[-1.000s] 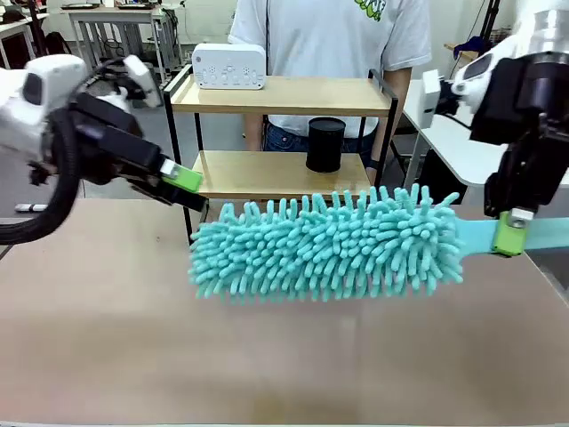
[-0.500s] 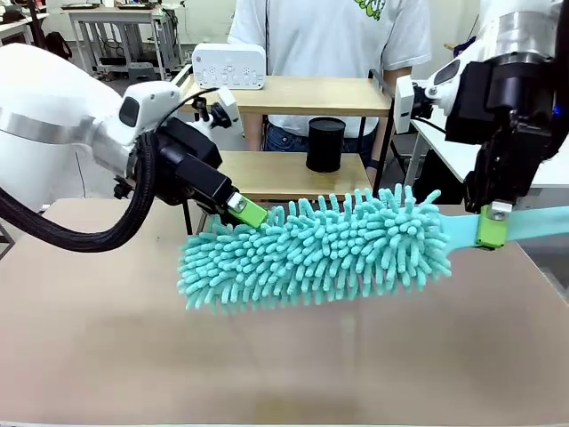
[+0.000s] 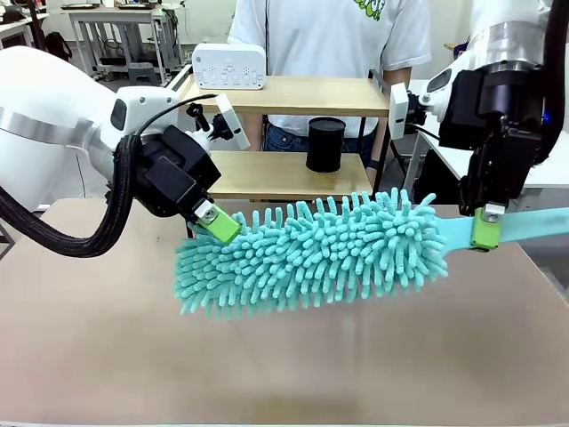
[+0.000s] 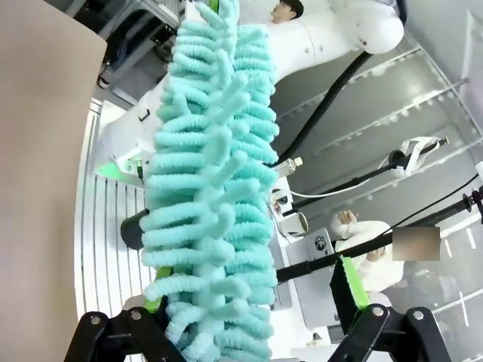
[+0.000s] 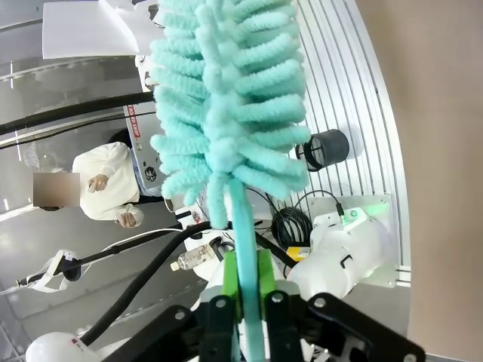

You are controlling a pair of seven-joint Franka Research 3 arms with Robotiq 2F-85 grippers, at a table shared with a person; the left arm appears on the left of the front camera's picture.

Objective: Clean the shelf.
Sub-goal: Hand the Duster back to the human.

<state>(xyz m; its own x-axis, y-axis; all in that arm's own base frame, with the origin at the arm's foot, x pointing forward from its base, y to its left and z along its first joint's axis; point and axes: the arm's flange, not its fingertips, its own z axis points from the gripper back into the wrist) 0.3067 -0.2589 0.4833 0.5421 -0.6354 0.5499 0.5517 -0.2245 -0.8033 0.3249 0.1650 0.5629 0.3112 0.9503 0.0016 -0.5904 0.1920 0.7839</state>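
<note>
The shelf [image 3: 302, 94] stands at the table's far edge, in front of a person. A teal fluffy duster [image 3: 311, 258] hangs level above the table before it. My right gripper [image 3: 484, 227] is shut on the duster's flat teal handle [image 3: 533, 224]; in the right wrist view the handle [image 5: 243, 226] runs up between the green pads of that gripper [image 5: 243, 275]. My left gripper [image 3: 213, 227] is open at the duster's left tip. In the left wrist view the duster head [image 4: 211, 188] rises between this gripper's [image 4: 249, 294] spread fingers, and one green pad stands clear of it.
A white box-shaped device [image 3: 228, 67] sits on the shelf's top board and a black cylinder [image 3: 325, 144] on the lower board. The person [image 3: 329, 36] stands right behind the shelf. Brown tabletop [image 3: 284, 356] lies bare under the duster.
My left arm has swung in from the left and its open gripper now straddles the duster's tip. The duster and my right gripper have shifted slightly left.
</note>
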